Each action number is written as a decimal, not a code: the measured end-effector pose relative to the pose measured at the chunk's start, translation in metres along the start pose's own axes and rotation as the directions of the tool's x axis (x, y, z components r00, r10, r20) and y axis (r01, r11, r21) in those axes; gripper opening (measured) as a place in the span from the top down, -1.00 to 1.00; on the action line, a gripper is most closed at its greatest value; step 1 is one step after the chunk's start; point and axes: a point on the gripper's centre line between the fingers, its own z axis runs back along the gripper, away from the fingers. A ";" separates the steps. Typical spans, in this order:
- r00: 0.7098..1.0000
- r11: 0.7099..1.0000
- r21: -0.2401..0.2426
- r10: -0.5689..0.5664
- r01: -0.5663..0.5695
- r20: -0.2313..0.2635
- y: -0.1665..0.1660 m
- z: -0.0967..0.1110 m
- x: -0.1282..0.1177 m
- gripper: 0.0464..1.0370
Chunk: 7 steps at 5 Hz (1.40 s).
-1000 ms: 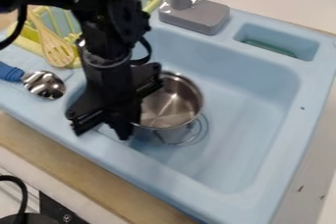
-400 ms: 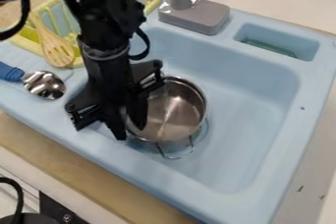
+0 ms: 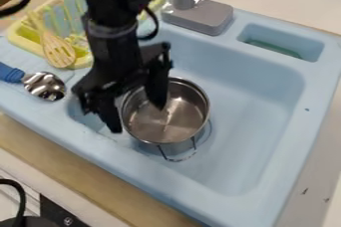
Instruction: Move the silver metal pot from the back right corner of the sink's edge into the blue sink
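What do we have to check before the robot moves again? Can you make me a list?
- Gripper open: ok, its two fingers are spread apart.
- Pot standing upright in the sink: ok.
- Pot held tight: not ok, the fingers aren't squeezed together on its side.
- Fingertips clear of the pot's rim: cannot tell, they're very close to it.
- Metal spoon out of the pot: ok, it lies on the ledge beside the sink.
- Wooden spatula out of the sink bowl: ok, it's by the yellow rack.

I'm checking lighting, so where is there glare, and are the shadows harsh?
Camera view: bright glints on the metal pot and metal spoon; same view, the black tool shows little surface detail, and shading across the sink looks soft.
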 end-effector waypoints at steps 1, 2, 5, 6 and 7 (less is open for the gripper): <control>1.000 1.000 0.006 0.001 -0.001 -0.017 -0.006 0.016 -0.001 -0.92; 0.999 0.998 0.029 -0.046 0.047 -0.017 -0.010 0.027 -0.006 -0.92; 0.692 0.695 0.066 -0.695 0.716 -0.194 -0.070 0.047 -0.030 -0.92; 0.566 0.559 0.097 -0.803 0.824 -0.187 -0.084 0.044 -0.018 -0.92; 0.531 0.513 0.157 -0.842 0.844 -0.098 -0.088 0.036 -0.002 -0.92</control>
